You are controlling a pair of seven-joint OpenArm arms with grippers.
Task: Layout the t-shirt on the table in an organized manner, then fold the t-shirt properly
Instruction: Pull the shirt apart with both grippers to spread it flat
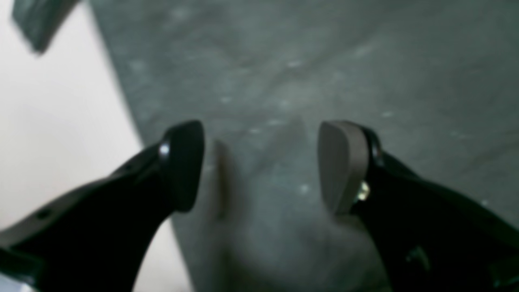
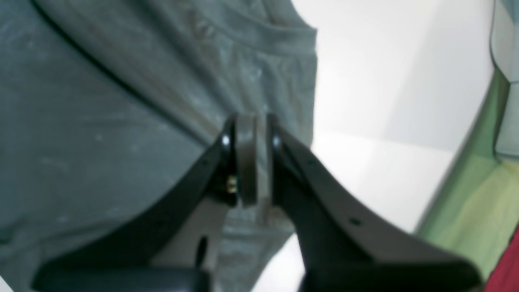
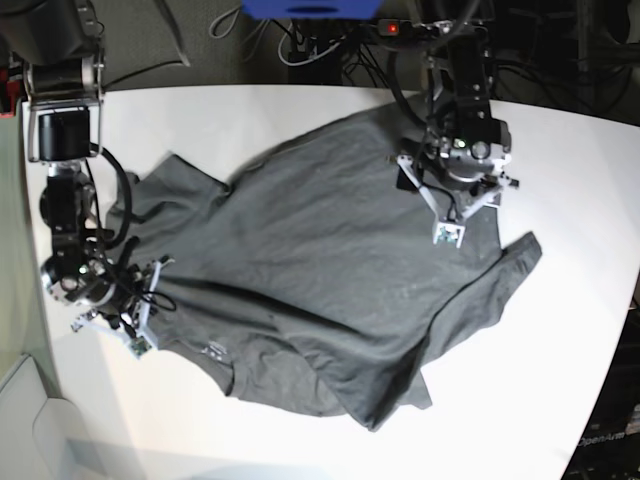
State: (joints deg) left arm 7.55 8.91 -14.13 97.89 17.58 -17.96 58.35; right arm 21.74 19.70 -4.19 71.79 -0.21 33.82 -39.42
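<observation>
Beyond the far edge we see a dark floor (image 3: 200,40) strewn with black cables (image 3: 320,45), a blue box (image 3: 310,8), and one small red light (image 3: 391,28).

The left gripper (image 1: 259,166) points downward with its fingers (image 1: 342,162) spread wide apart, nothing between them. The right gripper (image 2: 251,158) has its fingers (image 2: 245,162) drawn almost together, only a thin gap showing between the pads.
</observation>
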